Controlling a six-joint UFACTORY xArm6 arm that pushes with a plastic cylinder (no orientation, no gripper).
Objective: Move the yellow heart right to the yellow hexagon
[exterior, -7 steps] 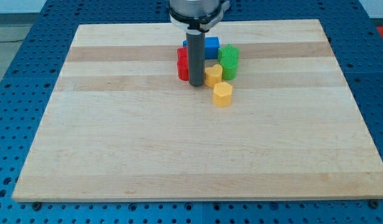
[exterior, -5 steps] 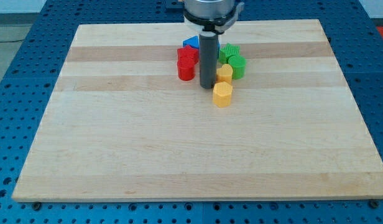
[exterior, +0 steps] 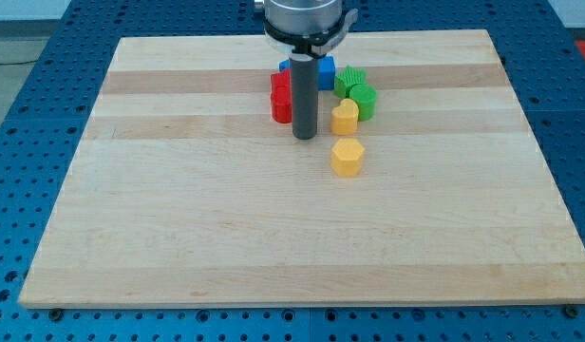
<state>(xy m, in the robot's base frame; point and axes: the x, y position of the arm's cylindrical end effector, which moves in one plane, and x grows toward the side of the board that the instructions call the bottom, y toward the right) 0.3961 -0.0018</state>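
The yellow heart point(exterior: 345, 117) stands on the wooden board point(exterior: 273, 228) near the view's top centre, just below the green blocks. The yellow hexagon point(exterior: 347, 157) sits a short gap below it, apart from it. My tip point(exterior: 305, 136) is on the board to the left of the yellow heart, with a small gap between them, and up-left of the hexagon. The rod hides part of the red and blue blocks behind it.
Two green blocks point(exterior: 355, 93) sit right above the heart. Red blocks point(exterior: 281, 100) stand left of the rod and a blue block point(exterior: 324, 70) shows behind it. The blue perforated table point(exterior: 27, 114) surrounds the board.
My tip went right against the yellow heart, then came back left. The heart has shifted right next to the green blocks, and the hexagon has slid down and slightly right.
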